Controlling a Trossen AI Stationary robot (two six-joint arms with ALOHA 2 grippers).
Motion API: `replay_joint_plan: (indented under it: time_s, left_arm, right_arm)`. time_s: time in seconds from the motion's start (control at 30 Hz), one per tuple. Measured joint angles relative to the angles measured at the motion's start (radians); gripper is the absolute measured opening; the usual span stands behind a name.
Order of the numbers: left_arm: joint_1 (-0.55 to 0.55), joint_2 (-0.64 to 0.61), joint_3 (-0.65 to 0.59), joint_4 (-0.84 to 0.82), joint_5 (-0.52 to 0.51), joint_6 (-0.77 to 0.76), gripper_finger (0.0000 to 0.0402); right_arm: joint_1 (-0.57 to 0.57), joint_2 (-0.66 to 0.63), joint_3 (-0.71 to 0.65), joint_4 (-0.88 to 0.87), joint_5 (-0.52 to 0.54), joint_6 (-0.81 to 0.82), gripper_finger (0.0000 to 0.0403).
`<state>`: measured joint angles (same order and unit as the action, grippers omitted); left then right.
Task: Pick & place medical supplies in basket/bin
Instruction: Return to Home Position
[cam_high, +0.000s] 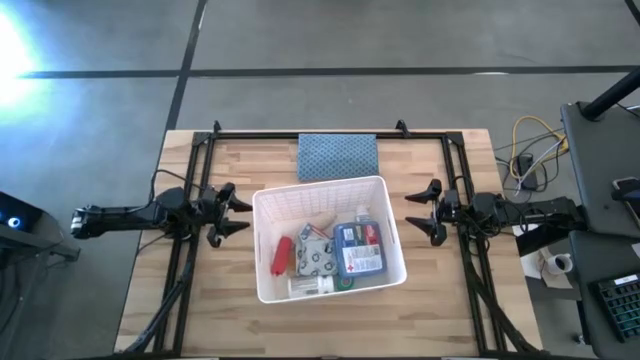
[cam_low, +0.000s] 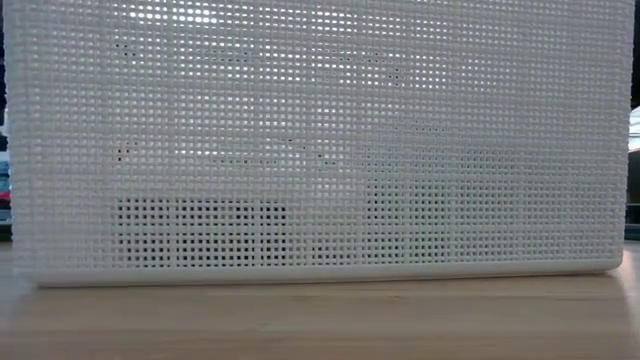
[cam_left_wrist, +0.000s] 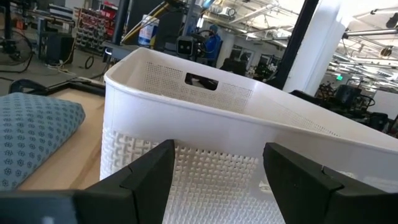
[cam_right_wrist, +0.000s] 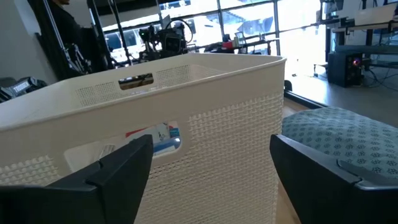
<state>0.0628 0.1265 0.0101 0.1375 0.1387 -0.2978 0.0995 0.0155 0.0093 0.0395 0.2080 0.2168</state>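
On the left side of the table, the left gripper has its fingers apart and holds nothing. Just to its right sits the bin (white, full of little holes), not touching it. Inside lie a red tube, a grey pouch and a blue-white box. Past the bin, the right gripper faces it, fingers apart too, empty.

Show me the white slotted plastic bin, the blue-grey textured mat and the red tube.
White slotted plastic bin (cam_high: 300, 206): high view, far inner wall.
Blue-grey textured mat (cam_high: 338, 157): high view, its middle.
Red tube (cam_high: 281, 256): high view, mid-body, inside the bin.
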Motion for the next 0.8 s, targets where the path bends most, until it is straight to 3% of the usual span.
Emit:
replay_joint_plan:
  time_s: [0.8]
  left_arm:
    - [0.0,0.0,0.0,0.0,0.0,0.0,0.0228]
  right_arm:
    - [0.0,0.0,0.0,0.0,0.0,0.0,0.0313]
